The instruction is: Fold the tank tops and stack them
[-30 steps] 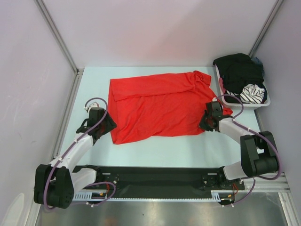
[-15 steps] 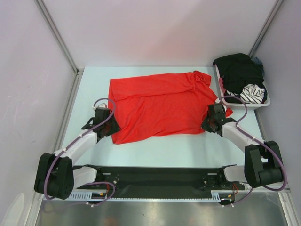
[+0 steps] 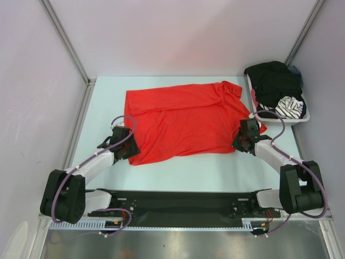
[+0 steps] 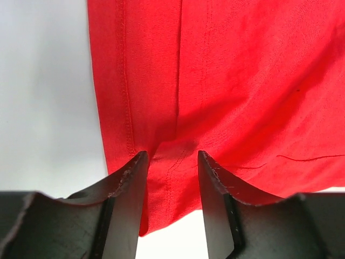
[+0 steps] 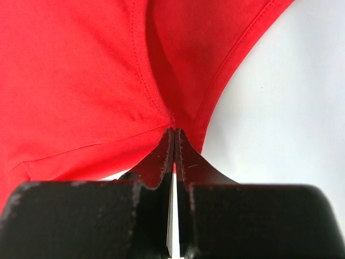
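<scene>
Nearest us, the left claw (image 3: 125, 151) has slid in from the bare table (image 3: 188, 170) over the last second. It now stands over the near left corner of the red tank top (image 3: 183, 121). In its wrist view the two fingers are parted and straddle the hem, with cloth puckered between them but not yet pinched.

The right claw (image 3: 243, 141) has clenched. Its fingers meet on a fold of the red top just by the armhole edge, and creases run out from the pinch. We judge that the right side of the fold is secured. The left only has to close before both near corners can be lifted and carried over.

The red top spreads away from both claws, flat apart from a rumpled strap end beyond the right claw. Farther off, past the right claw, the white basket (image 3: 269, 117) holds the black tank top (image 3: 275, 81), with a striped cloth (image 3: 288, 107) beside it.

We count two claws, one red top, one black top, one striped cloth and one basket.
</scene>
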